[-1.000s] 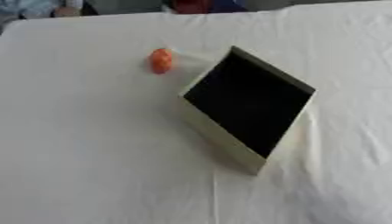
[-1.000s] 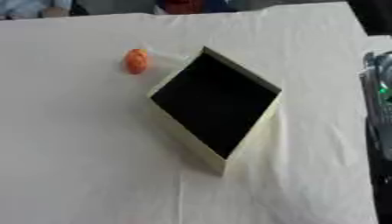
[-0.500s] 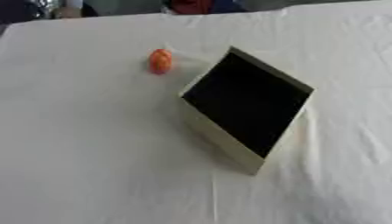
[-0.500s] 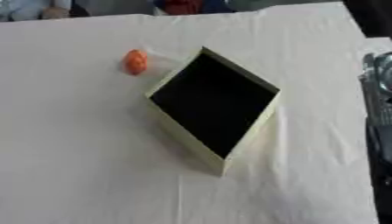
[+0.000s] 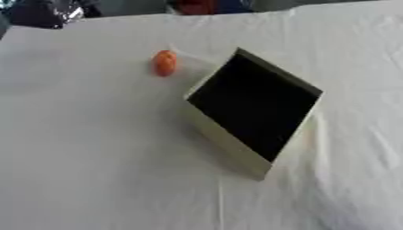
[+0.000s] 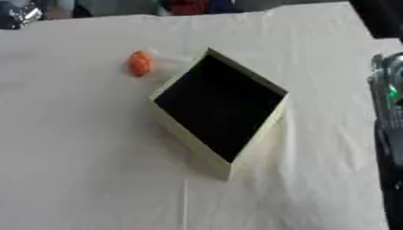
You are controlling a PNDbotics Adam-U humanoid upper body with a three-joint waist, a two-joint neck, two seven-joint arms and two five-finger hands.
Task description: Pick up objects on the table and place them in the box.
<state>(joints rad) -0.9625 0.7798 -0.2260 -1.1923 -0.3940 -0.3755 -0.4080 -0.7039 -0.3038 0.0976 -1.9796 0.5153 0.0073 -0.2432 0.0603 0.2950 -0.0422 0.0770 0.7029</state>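
Observation:
A small orange object [image 5: 164, 63] lies on the white tablecloth, just to the upper left of the box. The box [image 5: 226, 140] is pale cream with a dark inside, turned like a diamond near the middle of the table. Nothing shows inside it. One of my hands appears at the right edge of the right eye view.
The white cloth [image 5: 87, 161] covers the whole table, with wrinkles on the right. My dark hand is off the table's right edge. Dark and red shapes [image 5: 197, 5] sit beyond the far edge.
None of the objects has moved; the whole picture has shifted very slightly.

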